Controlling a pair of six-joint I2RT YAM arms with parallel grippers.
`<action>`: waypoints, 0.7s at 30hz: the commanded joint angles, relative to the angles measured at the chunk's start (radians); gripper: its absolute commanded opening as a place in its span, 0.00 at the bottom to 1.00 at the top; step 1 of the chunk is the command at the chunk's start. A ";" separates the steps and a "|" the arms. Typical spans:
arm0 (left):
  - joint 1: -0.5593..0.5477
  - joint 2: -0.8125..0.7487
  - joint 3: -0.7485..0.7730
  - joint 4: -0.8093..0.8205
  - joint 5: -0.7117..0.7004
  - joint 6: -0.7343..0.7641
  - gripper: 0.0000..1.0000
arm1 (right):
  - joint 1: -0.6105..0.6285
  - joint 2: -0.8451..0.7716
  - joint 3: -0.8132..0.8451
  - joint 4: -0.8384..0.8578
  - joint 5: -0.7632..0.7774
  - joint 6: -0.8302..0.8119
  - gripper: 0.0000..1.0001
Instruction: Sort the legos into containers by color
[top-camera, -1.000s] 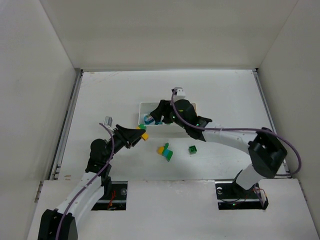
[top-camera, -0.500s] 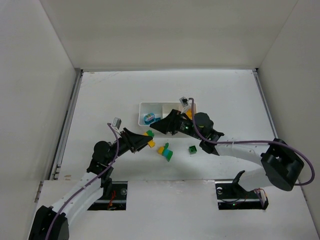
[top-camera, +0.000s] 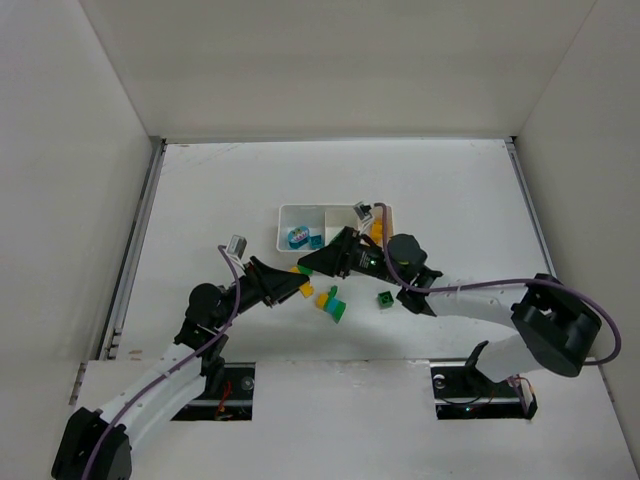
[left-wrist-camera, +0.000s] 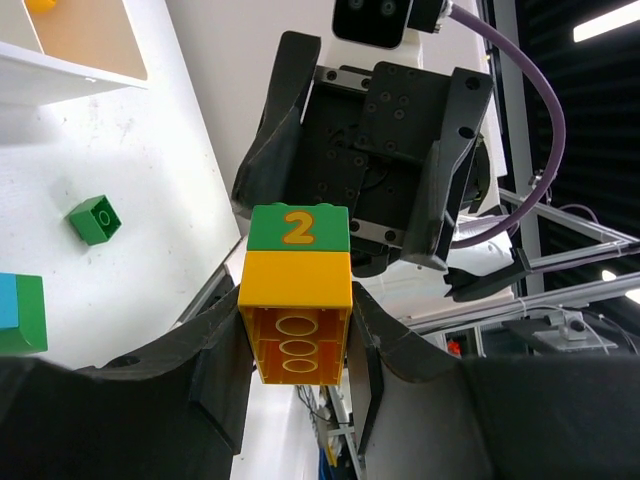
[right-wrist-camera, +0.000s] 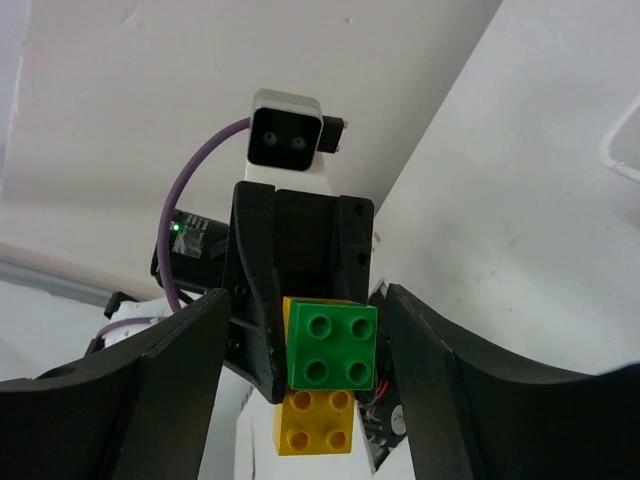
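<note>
My left gripper (left-wrist-camera: 297, 345) clamps yellow brick (left-wrist-camera: 297, 325); right gripper (right-wrist-camera: 308, 310) gapes around green brick (right-wrist-camera: 332, 345). Light, rigid, slick: I'd pinch sidewalls.

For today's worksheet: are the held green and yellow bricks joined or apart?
Joined: green brick sits flush on yellow brick, held in left gripper.

One tray (top-camera: 281, 228), three compartments (top-camera: 335, 213), one two-brick stack (left-wrist-camera: 295, 300), two arms (top-camera: 470, 298).

**Three Cameras, One Shared Brick Stack**

The top view looks down from above and behind, far enough to take in the whole table (top-camera: 200, 200), the left arm (top-camera: 190, 335) and the right arm (top-camera: 470, 297). The two wrist views sit close and face each other. Both frame the green-on-yellow brick stack (top-camera: 304, 288) (left-wrist-camera: 297, 290) (right-wrist-camera: 325, 375) from opposite sides.
</note>
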 joint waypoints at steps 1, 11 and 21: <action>-0.004 -0.009 0.059 0.084 -0.002 0.025 0.18 | 0.015 0.014 -0.006 0.100 -0.023 0.018 0.68; -0.006 -0.004 0.065 0.087 0.000 0.034 0.18 | 0.024 0.038 -0.007 0.137 -0.037 0.039 0.50; -0.010 0.001 0.063 0.087 0.002 0.040 0.20 | 0.019 0.069 -0.027 0.258 -0.060 0.119 0.37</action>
